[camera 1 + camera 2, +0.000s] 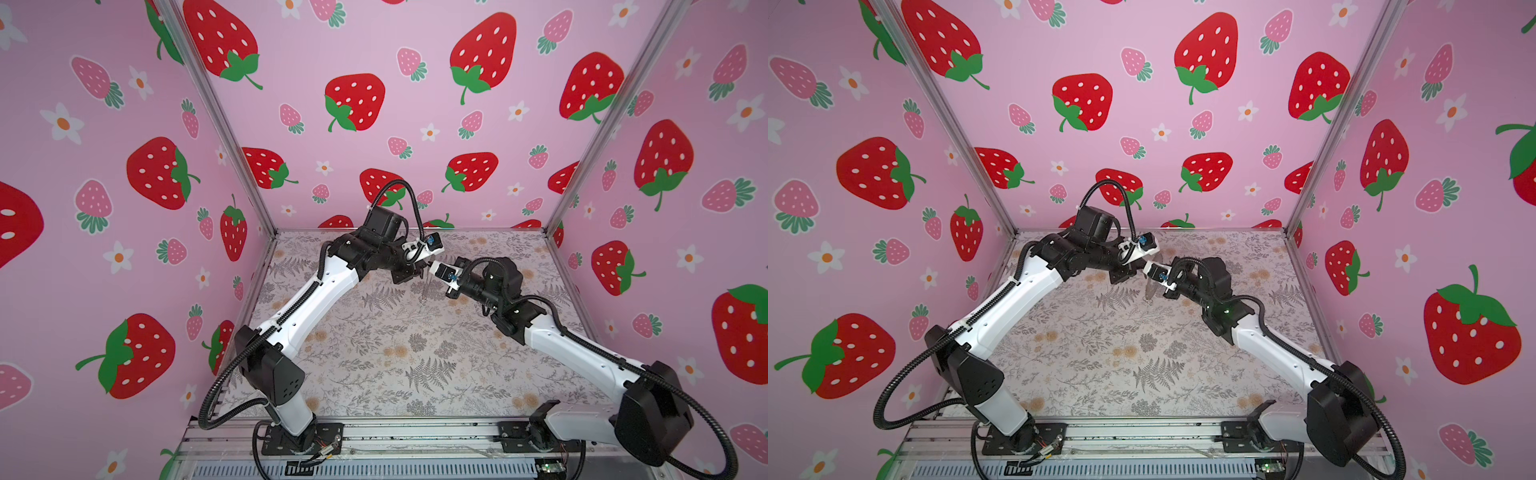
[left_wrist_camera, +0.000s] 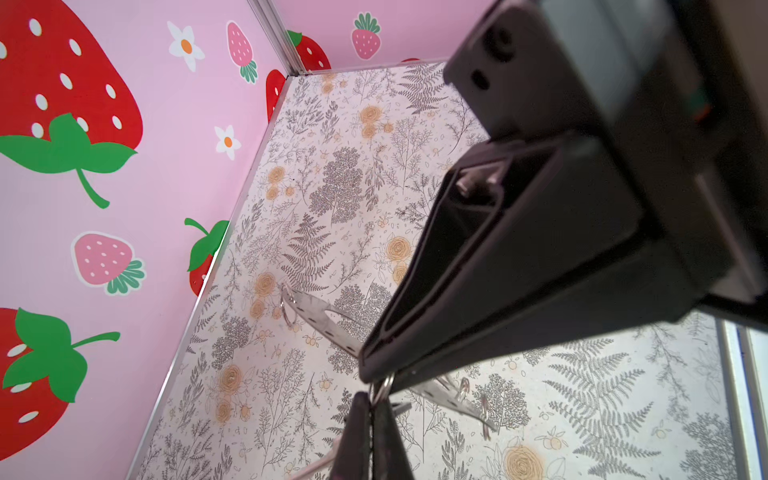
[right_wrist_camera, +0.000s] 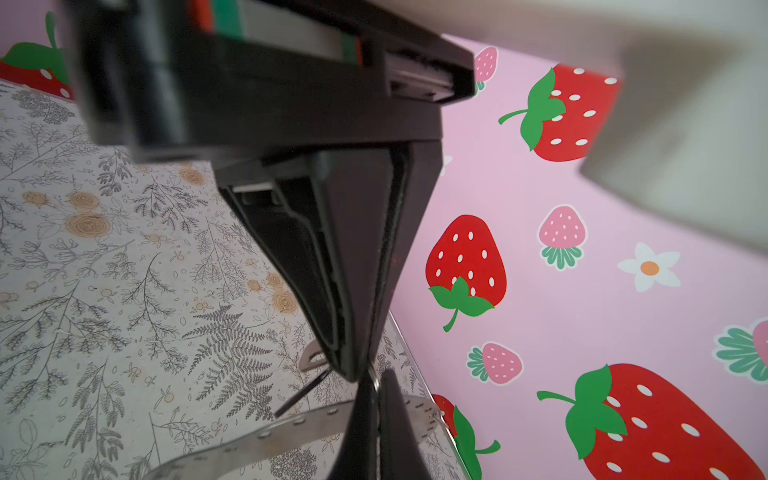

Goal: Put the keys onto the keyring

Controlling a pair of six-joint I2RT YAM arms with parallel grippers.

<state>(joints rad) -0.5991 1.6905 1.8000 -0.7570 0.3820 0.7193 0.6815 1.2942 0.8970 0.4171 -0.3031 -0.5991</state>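
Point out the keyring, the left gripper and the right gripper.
keyring [image 2: 309, 311]: left wrist view, on its flat perforated band.
left gripper [image 2: 368, 372]: left wrist view, at its closed fingertips.
right gripper [image 3: 358, 372]: right wrist view, at its closed fingertips.

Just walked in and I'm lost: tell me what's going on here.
Above the floral table, the left gripper and the right gripper are both shut. They meet tip to tip, pinching a small wire loop on the flat metal keyring, which hangs clear of the table between them. No key is clearly visible.
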